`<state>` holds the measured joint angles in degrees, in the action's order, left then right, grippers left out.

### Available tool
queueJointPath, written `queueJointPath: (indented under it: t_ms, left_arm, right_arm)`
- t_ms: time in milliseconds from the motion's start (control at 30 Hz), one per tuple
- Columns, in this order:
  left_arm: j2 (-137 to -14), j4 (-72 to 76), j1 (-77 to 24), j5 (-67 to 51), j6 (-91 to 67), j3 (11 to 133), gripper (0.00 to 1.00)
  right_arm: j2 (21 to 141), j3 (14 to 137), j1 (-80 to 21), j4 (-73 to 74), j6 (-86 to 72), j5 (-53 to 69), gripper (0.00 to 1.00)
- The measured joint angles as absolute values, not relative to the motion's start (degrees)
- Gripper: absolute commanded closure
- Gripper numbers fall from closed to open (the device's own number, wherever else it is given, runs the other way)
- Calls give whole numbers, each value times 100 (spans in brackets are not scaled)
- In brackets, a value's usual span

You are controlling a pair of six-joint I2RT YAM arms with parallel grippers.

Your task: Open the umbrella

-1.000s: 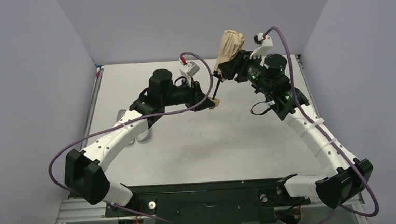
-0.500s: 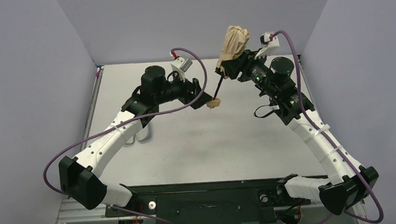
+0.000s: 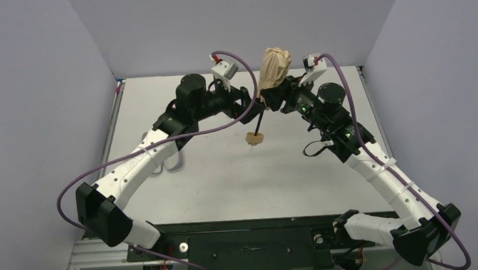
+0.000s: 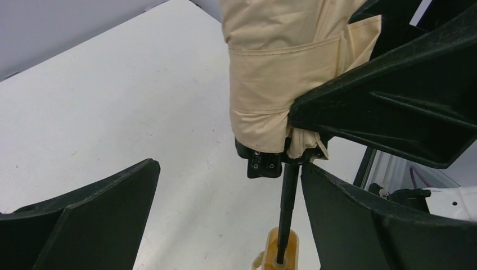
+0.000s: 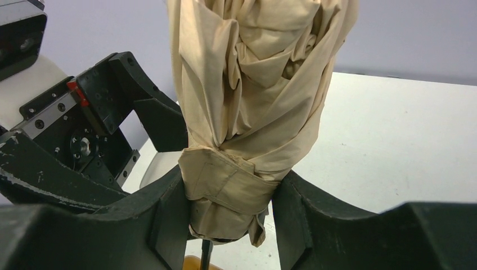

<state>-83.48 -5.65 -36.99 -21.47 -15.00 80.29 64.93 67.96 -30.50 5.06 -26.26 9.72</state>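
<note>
The umbrella hangs above the table, its tan folded canopy (image 3: 274, 67) (image 5: 253, 84) wrapped by its strap. My right gripper (image 3: 270, 97) (image 5: 228, 191) is shut on the canopy's lower end. A thin black shaft (image 3: 259, 120) (image 4: 288, 202) runs down to the small tan knob handle (image 3: 254, 138) (image 4: 278, 250), which hangs free. My left gripper (image 3: 251, 104) (image 4: 228, 185) stands wide open just below the canopy. The shaft passes close to its right finger (image 4: 360, 225); I cannot tell if they touch.
The white table (image 3: 239, 179) lies below, boxed in by grey walls at the left, back and right. A pale oblong thing (image 3: 170, 164) lies on the table, partly under the left arm. The two wrists stand very close together at the back middle.
My left gripper let go of the handle, opened wide and rose along the shaft to just below the canopy. The right arm carried the umbrella slightly toward the near side, and the handle now hangs free.
</note>
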Motion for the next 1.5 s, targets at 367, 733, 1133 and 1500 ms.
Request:
queueJointPath:
  t_ms: [367, 733, 1133, 1500]
  left_arm:
    - [-8405, -390, -3959, -2412, -1406, 8003, 9]
    - [-8635, -379, -4150, -1863, -1573, 8145, 98]
    - [-8696, 353, -3192, -2974, -2762, 7933, 100]
    - [-8792, 1173, -3330, -4611, -3769, 7950, 96]
  right_arm:
    - [6482, 6764, -3164, 513, -2519, 937, 100]
    - [6530, 6746, -3148, 340, -2685, 878, 53]
    - [6462, 6858, -2423, 187, -3173, 2121, 24]
    - [6681, 7199, -2355, -51, -3507, 3094, 24]
